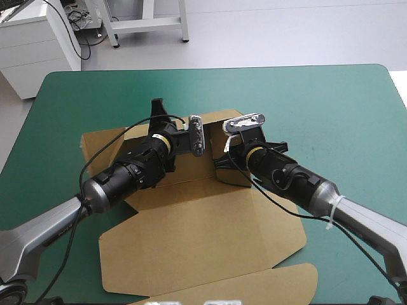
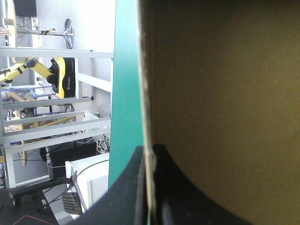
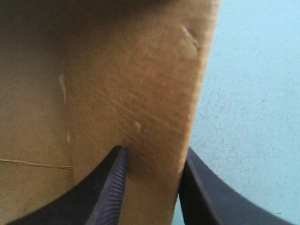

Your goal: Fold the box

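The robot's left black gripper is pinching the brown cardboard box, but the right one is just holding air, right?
Not quite. The right gripper is not holding air: the right wrist view shows a raised wall of the brown cardboard box between its black fingers. The left gripper does pinch the box, as you said.

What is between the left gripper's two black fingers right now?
The left gripper pinches a thin raised wall of the brown cardboard box edge-on; the left wrist view shows it.
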You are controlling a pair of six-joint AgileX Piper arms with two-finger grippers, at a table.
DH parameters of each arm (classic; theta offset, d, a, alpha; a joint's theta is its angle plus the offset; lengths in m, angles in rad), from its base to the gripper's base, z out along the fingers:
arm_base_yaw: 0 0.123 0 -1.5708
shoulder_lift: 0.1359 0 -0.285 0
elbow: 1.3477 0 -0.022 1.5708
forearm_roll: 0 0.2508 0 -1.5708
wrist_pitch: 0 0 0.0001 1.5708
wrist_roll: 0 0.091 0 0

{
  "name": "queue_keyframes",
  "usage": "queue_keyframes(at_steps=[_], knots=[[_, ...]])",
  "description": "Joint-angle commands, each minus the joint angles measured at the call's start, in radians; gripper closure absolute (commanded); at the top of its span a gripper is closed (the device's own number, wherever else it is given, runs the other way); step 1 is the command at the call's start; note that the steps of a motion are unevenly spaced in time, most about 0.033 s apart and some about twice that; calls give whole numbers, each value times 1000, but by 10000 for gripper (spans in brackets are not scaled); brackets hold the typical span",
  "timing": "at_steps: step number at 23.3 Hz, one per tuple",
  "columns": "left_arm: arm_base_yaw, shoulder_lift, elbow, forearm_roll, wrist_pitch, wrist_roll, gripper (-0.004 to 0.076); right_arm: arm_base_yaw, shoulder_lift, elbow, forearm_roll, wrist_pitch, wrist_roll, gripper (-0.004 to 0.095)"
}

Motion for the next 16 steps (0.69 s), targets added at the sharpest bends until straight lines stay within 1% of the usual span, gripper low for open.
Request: queue_keyframes(at_steps=[1,4,9,10,11,12,13,14,16], knots=[[-14,-31,-33,-1,-67,-10,731,-4,-32,-25,-28,-72,-51,559],[-40,-31,-32,-4,-65,-10,731,-4,-32,-25,-26,-118,-41,553],[-115,-31,-27,-5,-33,17,731,-27,-32,-25,-19,-135,-17,555],[-132,-31,-27,-2,-19,17,731,-44,-32,-25,-19,-128,-6,574],[-141,-31,-27,-2,-7,17,731,-53,-32,-25,-19,-125,-6,612],[-142,-31,-27,-2,11,16,731,-64,-32,-25,-16,-125,-6,686],[-142,-31,-27,-2,18,16,731,-71,-32,-25,-18,-125,-9,733],[-142,-31,-27,-2,26,16,731,-71,-32,-25,-18,-123,-16,814],[-142,-31,-27,-2,38,16,731,-71,-32,-25,-18,-117,-27,928]])
